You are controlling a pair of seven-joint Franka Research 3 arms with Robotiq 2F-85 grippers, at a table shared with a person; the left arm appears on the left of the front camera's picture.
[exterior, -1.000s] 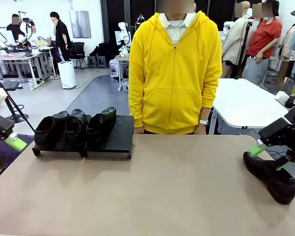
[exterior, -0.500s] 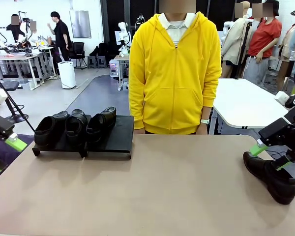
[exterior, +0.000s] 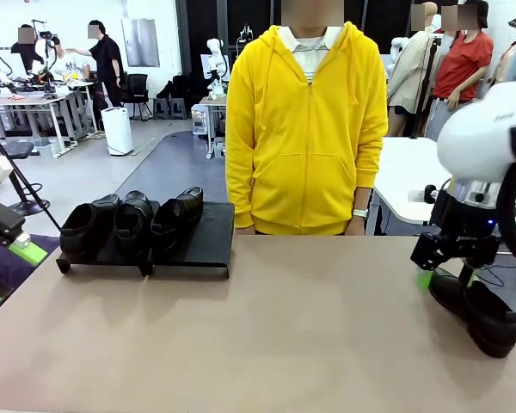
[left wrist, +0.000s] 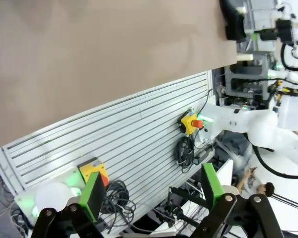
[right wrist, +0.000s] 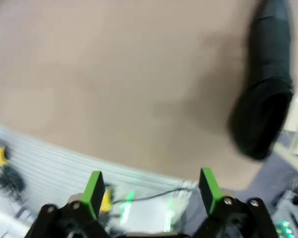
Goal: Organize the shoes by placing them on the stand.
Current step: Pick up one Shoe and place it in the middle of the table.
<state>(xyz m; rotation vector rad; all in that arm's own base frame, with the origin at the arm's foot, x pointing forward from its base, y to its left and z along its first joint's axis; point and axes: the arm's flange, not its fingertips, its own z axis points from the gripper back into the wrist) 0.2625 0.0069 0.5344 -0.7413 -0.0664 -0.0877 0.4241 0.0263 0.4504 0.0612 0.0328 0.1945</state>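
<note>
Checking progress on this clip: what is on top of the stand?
Three black shoes sit side by side on the stand, filling its left part; its right end is bare. The deck beneath them is covered.

No text, label, brand, number or sign can be read in any of the views — the faint grey marking on the white shell of the right arm (exterior: 490,138) in the front view is too small and blurred to make out, and the yellow boxes (left wrist: 189,122) in the left wrist view show no legible print.
</note>
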